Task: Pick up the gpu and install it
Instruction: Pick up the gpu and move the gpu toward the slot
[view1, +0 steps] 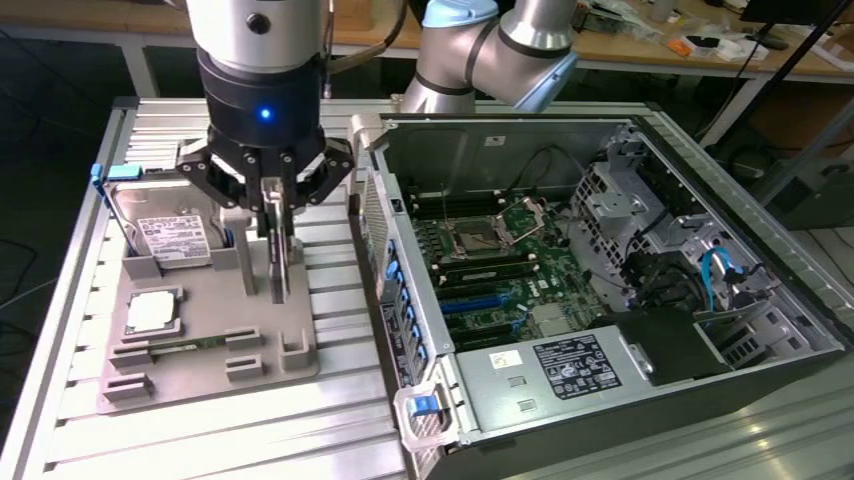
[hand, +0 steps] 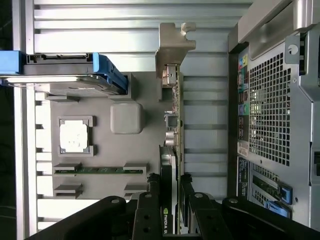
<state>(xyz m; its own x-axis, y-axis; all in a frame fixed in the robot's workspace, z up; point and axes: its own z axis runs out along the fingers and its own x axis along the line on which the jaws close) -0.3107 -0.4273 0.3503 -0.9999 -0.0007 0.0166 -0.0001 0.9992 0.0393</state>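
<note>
The gpu (view1: 278, 268) stands on edge over the grey fixture tray (view1: 214, 378), a thin card with dark parts. Its silvery end bracket (hand: 172, 42) points away from the wrist camera, and the board (hand: 174, 102) runs back between the fingers. My gripper (view1: 276, 238) hangs straight down over the card, with its black fingers (hand: 152, 200) pressed against both faces, shut on it. Whether the card's lower edge still sits in the tray's holder cannot be told. To the exterior view's right lies the open computer case (view1: 747, 330), showing its motherboard (view1: 494, 265).
The tray (hand: 125, 155) also carries a silver hard drive (view1: 167, 228) in a blue-clipped holder, a processor chip (view1: 154, 310) and a green memory stick (view1: 187, 347). The case's perforated rear wall (hand: 270, 110) stands close beside the card. A slatted metal table (view1: 200, 440) lies underneath.
</note>
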